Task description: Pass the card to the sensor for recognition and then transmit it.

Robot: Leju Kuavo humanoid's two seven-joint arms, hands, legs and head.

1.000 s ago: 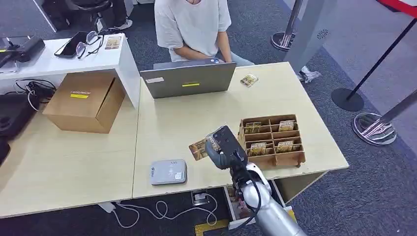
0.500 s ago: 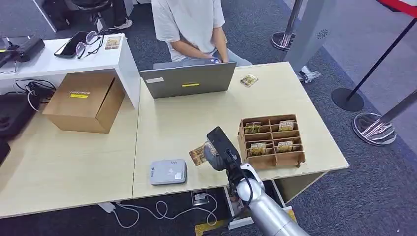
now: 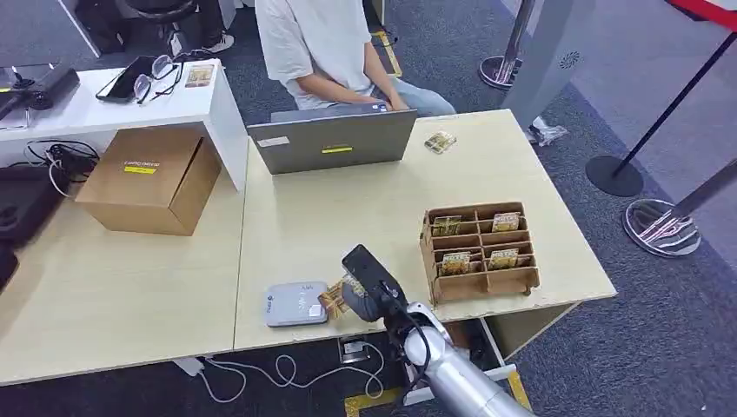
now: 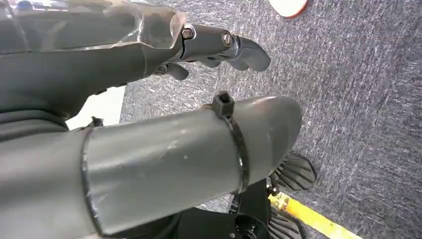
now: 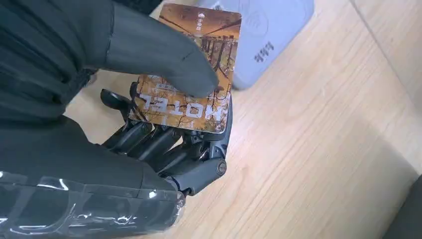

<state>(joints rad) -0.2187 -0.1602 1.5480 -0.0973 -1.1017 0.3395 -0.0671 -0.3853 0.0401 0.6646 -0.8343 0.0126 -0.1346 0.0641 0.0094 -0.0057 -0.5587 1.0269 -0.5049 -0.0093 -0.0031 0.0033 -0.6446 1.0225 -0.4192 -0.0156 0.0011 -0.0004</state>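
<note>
My right hand [image 3: 369,282] pinches a brown hotel card [image 3: 333,298] between thumb and fingers, low over the table's front edge. The card's tip reaches the right edge of the grey card sensor [image 3: 297,303], which lies flat on the table. In the right wrist view the thumb [image 5: 164,55] presses the card [image 5: 199,94] against the dark fingers, and the card's far end overlaps the sensor [image 5: 271,35]. My left hand [image 4: 149,99] hangs over grey carpet with nothing in it, fingers apart.
A wooden card rack [image 3: 478,248] with several cards stands right of my hand. A person [image 3: 322,43] sits behind a laptop [image 3: 335,139] at the far edge. A loose card [image 3: 441,142] lies near it. A cardboard box [image 3: 152,178] sits far left.
My right hand has carried the card left and down, from beside the wooden rack to the sensor's edge. The person has shifted slightly on the seat.
</note>
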